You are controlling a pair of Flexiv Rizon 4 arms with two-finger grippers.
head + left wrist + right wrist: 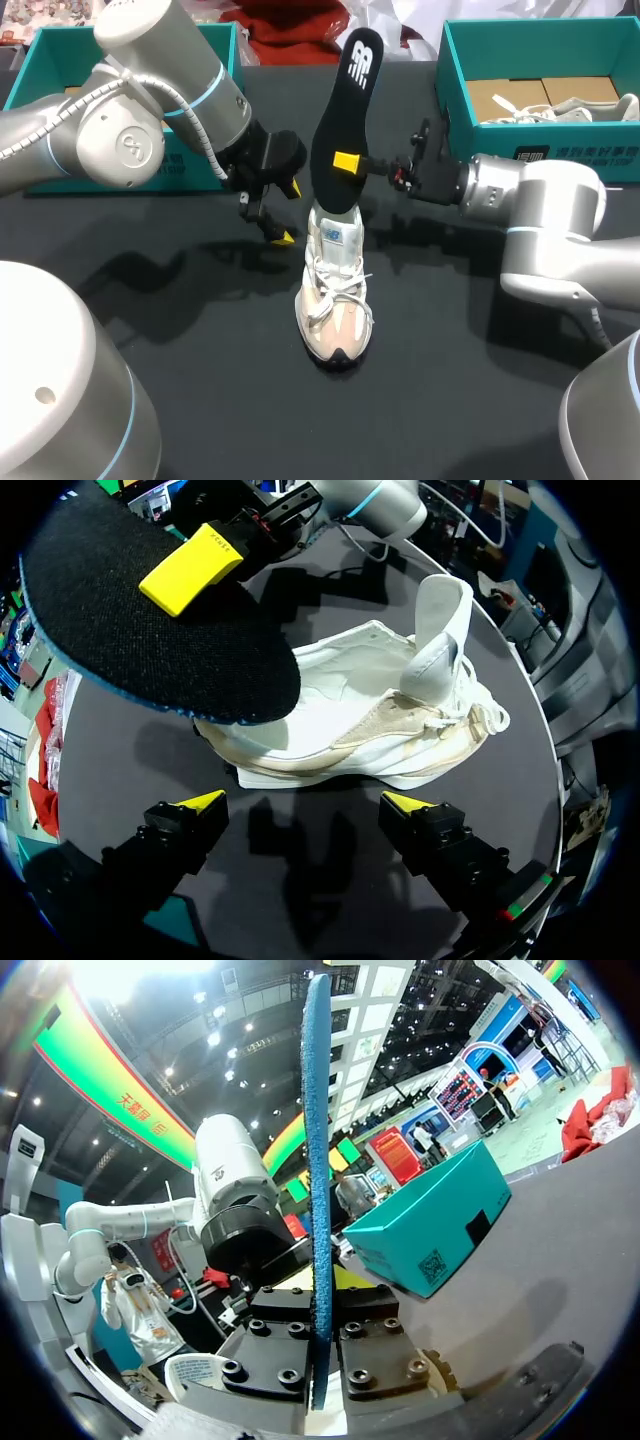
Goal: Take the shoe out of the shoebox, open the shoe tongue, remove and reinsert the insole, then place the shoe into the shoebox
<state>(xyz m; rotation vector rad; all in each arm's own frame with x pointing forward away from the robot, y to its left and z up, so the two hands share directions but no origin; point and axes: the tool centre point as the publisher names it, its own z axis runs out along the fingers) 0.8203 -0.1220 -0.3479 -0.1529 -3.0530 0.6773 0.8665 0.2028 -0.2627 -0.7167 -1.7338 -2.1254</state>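
Observation:
A white and beige shoe (335, 300) stands on the dark table, toe toward the front, its tongue (440, 630) pulled up. Above its heel hangs the black insole (345, 110), upright, with my right gripper (350, 162) shut on its lower part. In the right wrist view the insole (318, 1140) shows edge-on, blue, clamped between the fingers of the right gripper (320, 1310). My left gripper (288, 213) hangs open just left of the shoe's heel. In the left wrist view the left gripper (305, 805) is open beside the shoe (400, 720), apart from it, with the insole (150, 630) above.
A teal shoebox (470, 70) at the back right holds another white shoe (590, 105). A second teal shoebox (40, 50) stands at the back left behind my left arm. Bare dark table lies in front of and beside the shoe.

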